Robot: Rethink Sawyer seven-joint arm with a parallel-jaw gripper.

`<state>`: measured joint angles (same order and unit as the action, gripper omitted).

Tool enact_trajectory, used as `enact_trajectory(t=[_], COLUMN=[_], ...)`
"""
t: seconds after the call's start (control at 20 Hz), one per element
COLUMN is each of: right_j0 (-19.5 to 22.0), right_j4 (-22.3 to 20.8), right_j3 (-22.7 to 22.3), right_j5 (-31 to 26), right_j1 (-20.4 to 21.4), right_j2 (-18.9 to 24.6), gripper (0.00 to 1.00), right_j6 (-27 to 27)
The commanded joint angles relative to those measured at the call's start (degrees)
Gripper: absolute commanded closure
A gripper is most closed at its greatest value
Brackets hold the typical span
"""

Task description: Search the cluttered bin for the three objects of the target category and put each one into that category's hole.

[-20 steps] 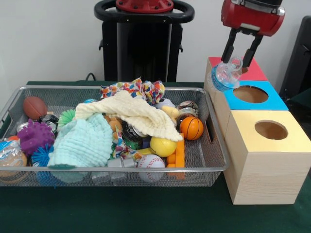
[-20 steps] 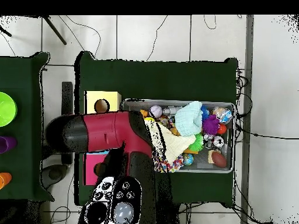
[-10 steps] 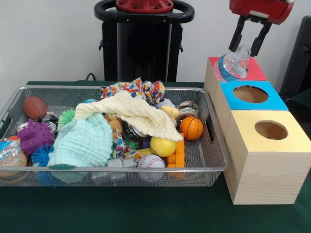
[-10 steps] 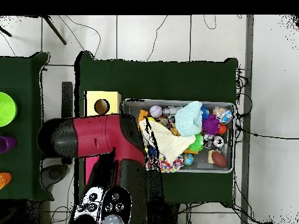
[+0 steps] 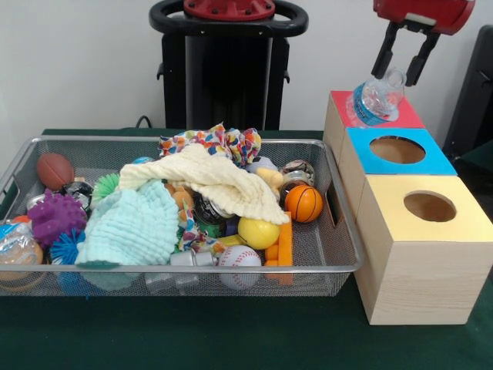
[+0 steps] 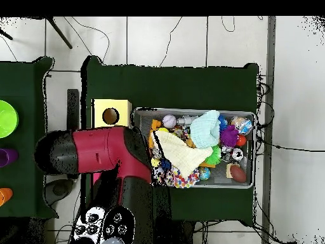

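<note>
My gripper hangs at the top right of the front view, shut on the neck end of a clear crinkly water bottle with a blue label. The bottle hangs tilted just above the red-topped box; that box's hole is hidden behind it. The silver wire-mesh bin stands to the left, full of clutter. Another crinkly clear bottle seems to lie at its far left end. In the overhead view my red arm covers the gripper and the held bottle, and the bin lies to its right.
A blue-topped box and a yellow-topped box, each with a round hole, stand in a row with the red one, right of the bin. The bin holds a cream cloth, a mint cloth, balls, cans and toys.
My gripper has risen and moved right with the bottle, from above the edge between the red and blue boxes to over the red box.
</note>
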<state>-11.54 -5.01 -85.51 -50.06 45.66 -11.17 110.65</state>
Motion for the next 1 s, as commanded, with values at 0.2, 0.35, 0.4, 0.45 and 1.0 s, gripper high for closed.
enact_trajectory(t=[0.2, 0.35, 0.4, 0.45, 1.0], right_j0=[-0.7, -1.02, -1.16, -1.33, -2.09], right_j4=[1.9, 2.31, 2.39, 2.47, 3.37], right_j3=[-0.37, -0.29, -0.25, -0.26, 2.05], right_j5=[-6.57, -6.21, -6.2, -6.25, -6.97], right_j1=[-3.17, -3.54, -3.57, -3.54, -5.15], right_j2=[0.33, 0.04, -0.08, -0.2, -0.68], gripper=[1.0, 1.0, 1.0, 1.0, 1.0], right_j6=[12.36, 12.74, 12.82, 12.93, 12.88])
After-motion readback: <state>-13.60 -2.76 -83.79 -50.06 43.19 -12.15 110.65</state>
